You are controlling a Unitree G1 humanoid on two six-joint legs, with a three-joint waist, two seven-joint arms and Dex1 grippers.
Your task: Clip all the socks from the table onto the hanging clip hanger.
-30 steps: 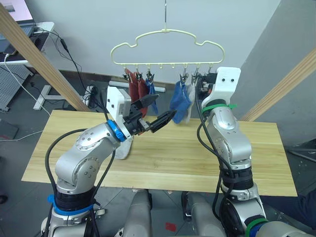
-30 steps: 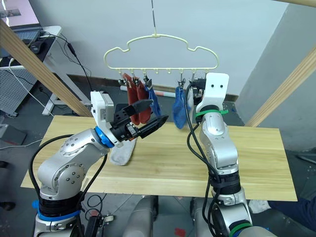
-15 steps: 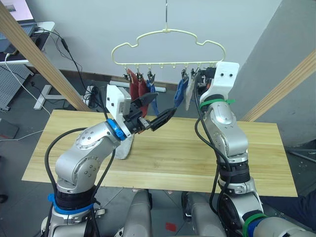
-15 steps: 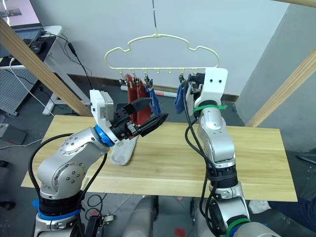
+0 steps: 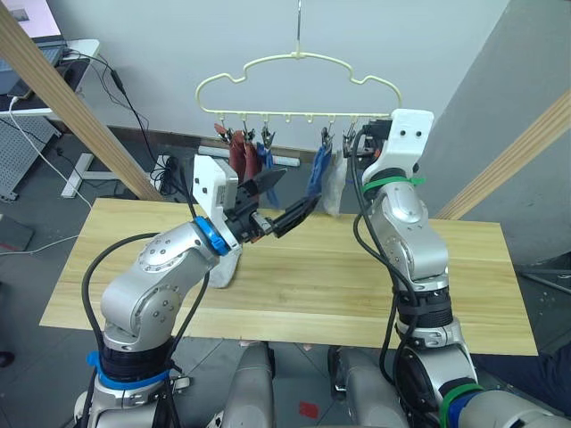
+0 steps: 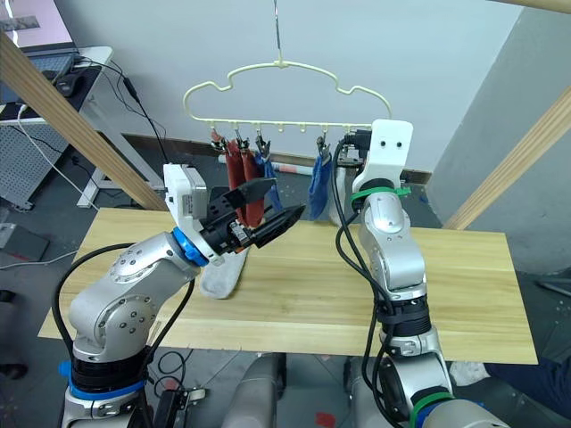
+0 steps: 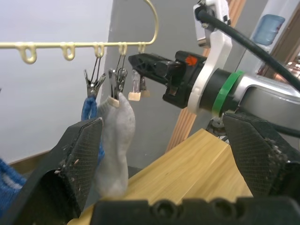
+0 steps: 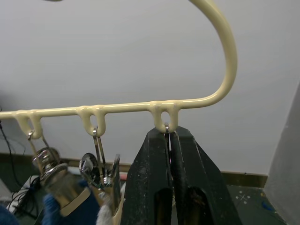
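The pale yellow clip hanger (image 5: 299,62) hangs over the far side of the table (image 5: 294,285). Two rust red socks (image 5: 237,156), two blue socks (image 5: 317,171) and a light grey sock (image 7: 115,140) hang from its clips. Another grey sock (image 6: 221,276) lies on the table, partly hidden behind my left arm. My left gripper (image 5: 299,189) is raised in front of the hanging socks, open and holding nothing. My right gripper (image 8: 168,136) is up at the hanger's right end, shut on the metal clip (image 7: 136,89) under the last loop.
Slanted wooden beams of a pole frame stand at the back left (image 5: 71,107) and right (image 5: 517,152). A desk with a laptop (image 5: 36,45) and floor cables lie beyond the table's left end.
My right gripper's fingers have come together on the end clip. The hanger and its socks have swung a little to the left. The left arm has stayed put.
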